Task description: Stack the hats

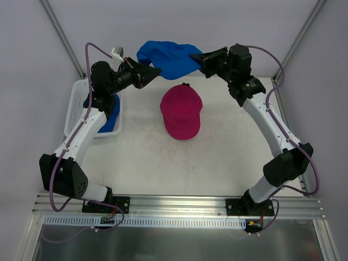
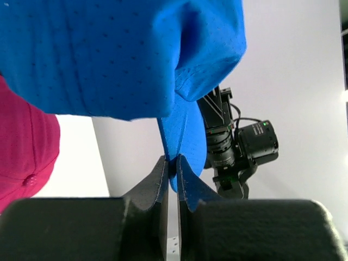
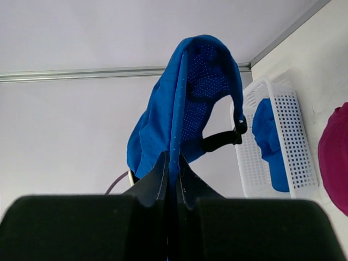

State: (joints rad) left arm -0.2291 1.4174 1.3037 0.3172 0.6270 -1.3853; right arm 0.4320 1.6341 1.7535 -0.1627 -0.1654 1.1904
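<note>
Left gripper (image 1: 156,71) and right gripper (image 1: 197,57) each held an edge of the blue hat (image 1: 166,56) pinched, slung between them; pink hat (image 1: 181,111) lay below, base-ward; carry step, next likely lowering centred onto it.

Both arms stretch forward from their bases with elbows bowed outward, and the wrists are bent inward so the two grippers face each other, raised at the far end of their reach. The left gripper (image 1: 154,72) has its fingers (image 2: 155,187) pressed together on one edge of the blue hat (image 1: 163,56). The right gripper (image 1: 197,57) pinches the opposite edge, its fingers (image 3: 153,182) closed tight.
</note>
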